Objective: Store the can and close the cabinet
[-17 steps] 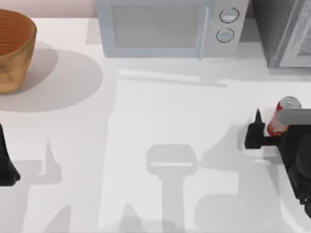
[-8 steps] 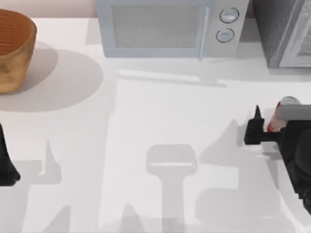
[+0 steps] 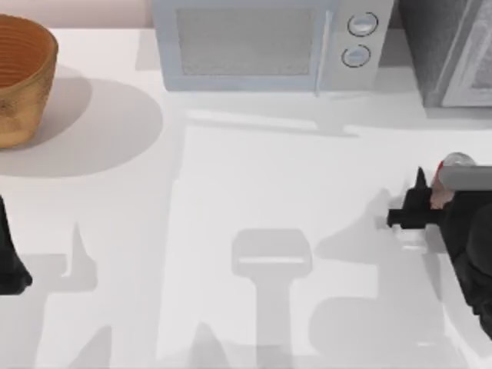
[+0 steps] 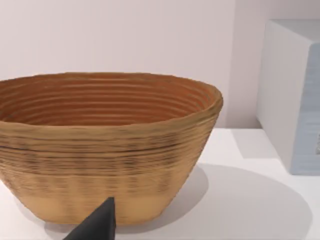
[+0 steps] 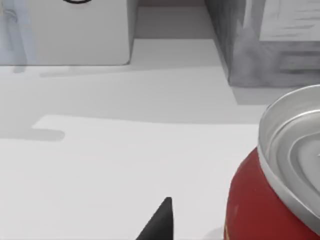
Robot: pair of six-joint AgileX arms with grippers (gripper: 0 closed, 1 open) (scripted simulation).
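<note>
While one dark fingertip [image 3: 419, 183] of the right gripper [image 3: 430, 201] points up beside the can [image 3: 450, 178], I cannot tell whether the fingers are spread or pressing on it, since the arm covers most of the can from above. That can stands at the table's [image 3: 254, 177] right edge, its silver top close to the right wrist camera and its red side [image 5: 250, 210] just beside the fingertip [image 5: 160, 222]. Behind it, at the far right corner, stands the cabinet [image 3: 446, 46], right of the microwave [image 3: 261, 42]. At the left edge the left gripper [image 3: 11, 265] sits parked, its fingers' state unclear, one tip [image 4: 97, 225] facing the basket [image 4: 107, 145].
</note>
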